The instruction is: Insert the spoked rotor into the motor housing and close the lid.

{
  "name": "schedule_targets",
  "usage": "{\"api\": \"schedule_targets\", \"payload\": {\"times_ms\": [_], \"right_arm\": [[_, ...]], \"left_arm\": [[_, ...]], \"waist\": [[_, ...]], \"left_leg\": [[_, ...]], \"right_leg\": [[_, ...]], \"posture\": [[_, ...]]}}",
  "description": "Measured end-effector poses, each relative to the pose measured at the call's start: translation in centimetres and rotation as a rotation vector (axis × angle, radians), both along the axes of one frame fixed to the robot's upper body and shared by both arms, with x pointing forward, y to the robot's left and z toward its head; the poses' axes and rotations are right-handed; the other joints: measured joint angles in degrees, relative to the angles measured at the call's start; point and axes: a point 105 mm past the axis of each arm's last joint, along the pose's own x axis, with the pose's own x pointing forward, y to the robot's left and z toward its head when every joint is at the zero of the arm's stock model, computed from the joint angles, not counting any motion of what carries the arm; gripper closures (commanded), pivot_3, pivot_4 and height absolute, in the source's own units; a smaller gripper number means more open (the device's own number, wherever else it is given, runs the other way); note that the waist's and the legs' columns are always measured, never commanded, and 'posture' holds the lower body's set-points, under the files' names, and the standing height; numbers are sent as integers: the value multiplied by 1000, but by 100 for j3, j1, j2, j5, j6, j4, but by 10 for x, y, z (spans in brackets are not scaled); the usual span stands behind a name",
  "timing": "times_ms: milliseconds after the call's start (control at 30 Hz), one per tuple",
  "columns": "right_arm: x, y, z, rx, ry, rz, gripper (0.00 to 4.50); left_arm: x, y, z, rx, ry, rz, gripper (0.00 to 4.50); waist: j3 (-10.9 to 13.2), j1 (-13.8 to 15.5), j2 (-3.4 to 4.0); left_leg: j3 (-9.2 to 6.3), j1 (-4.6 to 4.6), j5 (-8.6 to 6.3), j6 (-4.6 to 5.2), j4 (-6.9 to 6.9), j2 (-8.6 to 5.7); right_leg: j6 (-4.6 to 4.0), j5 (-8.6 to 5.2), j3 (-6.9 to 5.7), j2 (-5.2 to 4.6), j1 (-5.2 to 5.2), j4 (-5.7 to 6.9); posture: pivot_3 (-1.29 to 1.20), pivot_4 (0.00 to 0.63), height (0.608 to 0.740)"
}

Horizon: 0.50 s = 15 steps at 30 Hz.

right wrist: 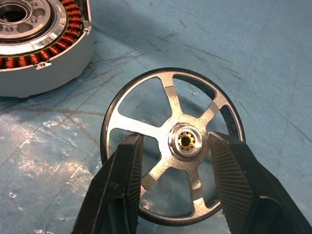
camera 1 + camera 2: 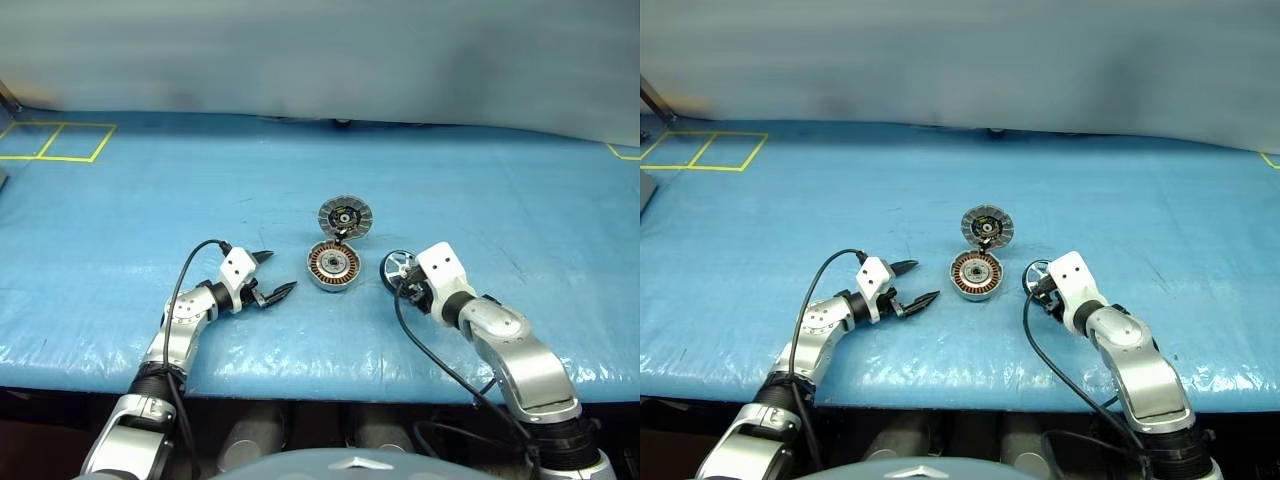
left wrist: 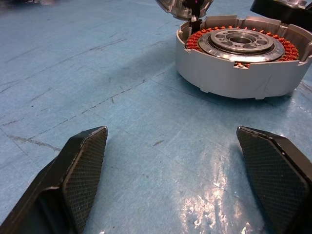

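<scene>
A: What are the right fingers (image 1: 127, 183) doing?
B: They straddle the hub of the spoked rotor (image 1: 170, 146), half spread; whether they grip it, I cannot tell. The rotor lies on the blue table (image 2: 150, 200), just right of the motor housing (image 2: 333, 266).
A: And the left gripper (image 2: 275, 277)?
B: Spread wide and empty, left of the housing. The lid (image 2: 345, 215) stands open behind it.

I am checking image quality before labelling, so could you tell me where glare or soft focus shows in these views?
Left wrist view: white glare on the blue table cover between the open left gripper; its near fingers look soft. Right wrist view: pale sheen on the cover beside the spoked rotor; motor housing sharp.
</scene>
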Motion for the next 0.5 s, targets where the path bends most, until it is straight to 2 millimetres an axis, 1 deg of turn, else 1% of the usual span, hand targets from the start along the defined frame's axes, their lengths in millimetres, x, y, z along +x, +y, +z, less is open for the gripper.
{"api": "schedule_targets", "payload": {"times_ms": [233,500], "right_arm": [[6,-5,2,-29,9,52,2321],[11,-6,2,-41,16,91,2321]], "left_arm": [[-1,0,-1,0,2,1,0],[-2,1,-1,-1,3,3,0]], "waist": [[0,-1,0],[-1,-3,1]], "left_leg": [[0,-1,0,0,-1,0],[0,-1,-1,1,-2,0]], "right_leg": [[10,-6,0,0,1,-1],[-3,1,1,-1,3,-1]], "posture": [[0,150,740],[0,150,740]]}}
